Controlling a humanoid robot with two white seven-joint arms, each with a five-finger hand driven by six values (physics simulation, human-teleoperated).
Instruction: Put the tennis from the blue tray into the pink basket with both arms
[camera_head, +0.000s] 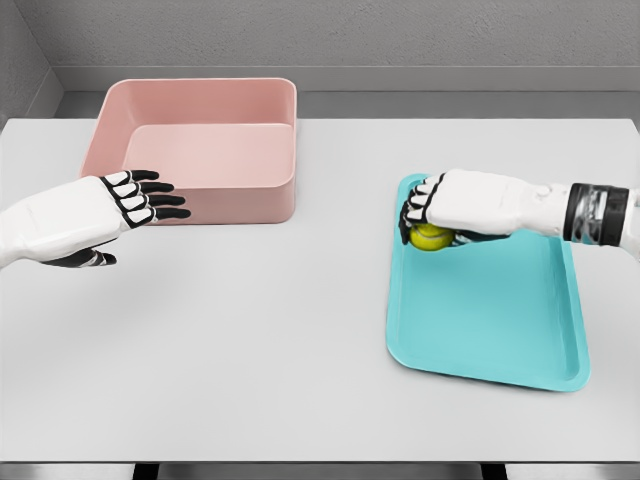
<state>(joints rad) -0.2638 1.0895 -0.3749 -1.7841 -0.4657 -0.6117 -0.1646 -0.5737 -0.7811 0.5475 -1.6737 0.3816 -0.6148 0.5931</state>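
Observation:
A yellow-green tennis ball (431, 238) lies at the far left corner of the blue tray (490, 320), on the right half of the table. My right hand (425, 212) reaches in from the right and its fingers curl over the ball's top, closed around it. The ball still sits low on the tray. The pink basket (200, 150) stands at the far left of the table. My left hand (150, 197) hovers in front of the basket's near wall, fingers stretched out flat and holding nothing.
The white table (260, 340) carries only the basket and the tray. Its front edge runs along the bottom of the view, and a grey wall closes off the back.

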